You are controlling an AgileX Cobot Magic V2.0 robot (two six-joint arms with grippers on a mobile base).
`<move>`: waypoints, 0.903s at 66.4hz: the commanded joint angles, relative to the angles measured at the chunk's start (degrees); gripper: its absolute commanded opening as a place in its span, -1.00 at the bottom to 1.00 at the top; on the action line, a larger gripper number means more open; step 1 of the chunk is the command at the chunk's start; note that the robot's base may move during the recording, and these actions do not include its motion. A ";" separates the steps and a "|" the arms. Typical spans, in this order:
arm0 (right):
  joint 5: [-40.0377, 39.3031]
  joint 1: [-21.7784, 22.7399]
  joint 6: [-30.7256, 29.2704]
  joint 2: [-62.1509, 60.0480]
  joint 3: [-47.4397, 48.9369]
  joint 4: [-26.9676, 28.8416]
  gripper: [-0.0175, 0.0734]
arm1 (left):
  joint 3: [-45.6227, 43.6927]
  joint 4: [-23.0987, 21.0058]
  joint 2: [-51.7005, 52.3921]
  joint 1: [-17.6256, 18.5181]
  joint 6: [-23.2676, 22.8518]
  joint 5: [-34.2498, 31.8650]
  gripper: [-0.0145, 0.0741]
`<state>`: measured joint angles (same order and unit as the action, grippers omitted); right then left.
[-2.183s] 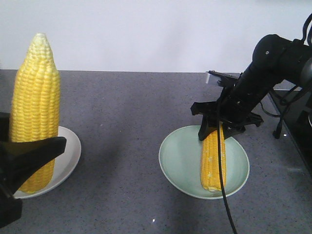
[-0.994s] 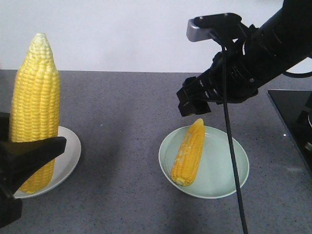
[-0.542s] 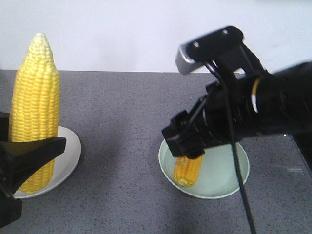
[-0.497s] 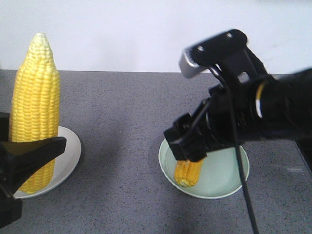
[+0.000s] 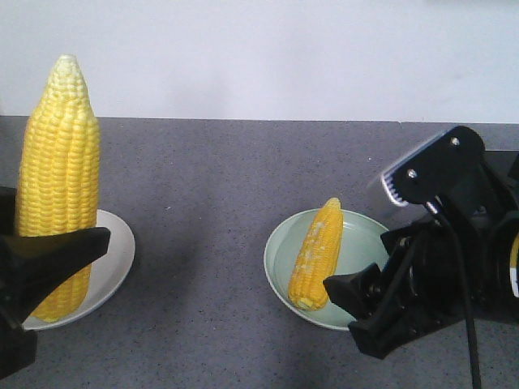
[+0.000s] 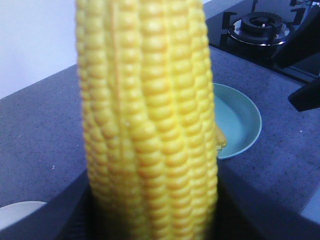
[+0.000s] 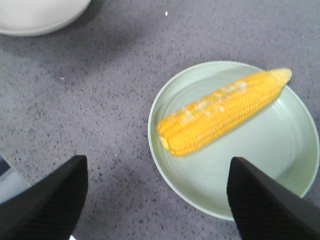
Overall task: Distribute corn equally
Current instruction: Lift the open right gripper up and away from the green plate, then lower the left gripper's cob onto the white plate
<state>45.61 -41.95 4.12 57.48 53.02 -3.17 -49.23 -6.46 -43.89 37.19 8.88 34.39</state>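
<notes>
One cob (image 7: pixel 222 112) lies flat inside the green plate (image 7: pixel 280 165), tip toward the plate's far rim, touching nothing but the dish. That share looks placed. The right gripper (image 7: pixel 155 200) hangs just in front of the green plate and holds nothing, its two dark fingers (image 7: pixel 47 205) spread wide.

A second cob (image 5: pixel 57 170) stands upright, well to the left of the green plate, pinched low down by the left gripper (image 5: pixel 45 259); its jaws are pressed against the kernels on both sides. It hangs in front of the white plate (image 5: pixel 113 267), so whether its base touches that dish cannot be told.

Count: two cobs in view, two plates, one green and one white, and two grippers. One cob sits in the green plate and one is at the white plate, not yet let go. If more cobs belong to the job, none shows here, so the split looks about half done at best, with the held cob next to set down.
</notes>
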 commanded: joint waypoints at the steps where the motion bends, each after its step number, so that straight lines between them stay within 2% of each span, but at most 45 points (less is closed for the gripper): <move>1: -2.61 -0.13 -0.26 -2.37 -0.10 -0.94 0.62 | -1.57 -0.46 0.36 0.00 -0.12 -4.08 -0.09; 45: -2.20 -0.13 -0.43 -5.17 -2.01 -0.93 0.62 | -1.63 0.34 -1.28 -0.19 -1.34 -4.46 -0.06; 52: -2.20 -0.13 -0.43 -5.17 -2.01 -0.93 0.62 | -2.93 4.32 -3.97 -1.57 -4.58 -2.37 -0.05; 60: -2.20 -0.13 -0.43 -5.17 -2.01 -0.93 0.62 | -7.33 10.05 -8.30 -3.90 -8.07 4.78 -0.05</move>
<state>46.42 -41.95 4.12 52.92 49.46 -3.28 -51.77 -1.08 -49.32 34.84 4.28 37.78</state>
